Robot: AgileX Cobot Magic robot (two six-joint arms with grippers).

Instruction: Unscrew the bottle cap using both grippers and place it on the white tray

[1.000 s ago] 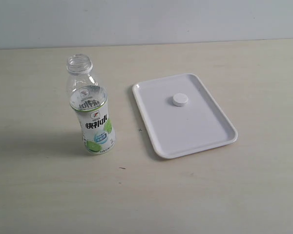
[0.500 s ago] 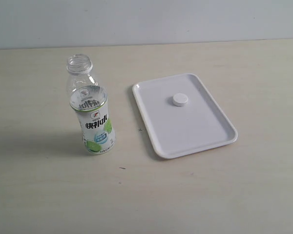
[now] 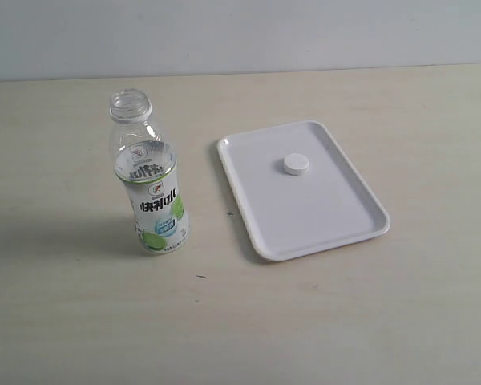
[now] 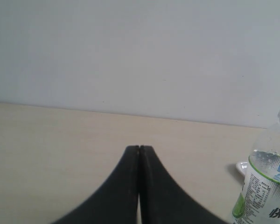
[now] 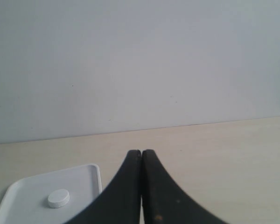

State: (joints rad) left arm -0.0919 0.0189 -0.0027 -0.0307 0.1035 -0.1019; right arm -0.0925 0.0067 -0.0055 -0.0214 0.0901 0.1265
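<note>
Black left gripper (image 4: 139,148) and black right gripper (image 5: 141,151) are held closed, empty. The small round white plastic cap (image 3: 296,164) is laid on the flat rectangular white plastic tray (image 3: 329,210), near the uncapped clear plastic bottle (image 3: 150,183).

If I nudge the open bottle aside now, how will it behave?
The bottle looks empty through its clear upper part, so probably light. Standing tall and narrow, it may tip rather than slide. Uncapped, it would likely flex if squeezed.

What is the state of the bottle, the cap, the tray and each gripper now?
Bottle: upright on the table, neck open, no cap.
Cap: off the bottle, lying on the tray.
Tray: flat on the table, holding only the cap.
Left gripper: shut, holding nothing.
Right gripper: shut, holding nothing.
</note>
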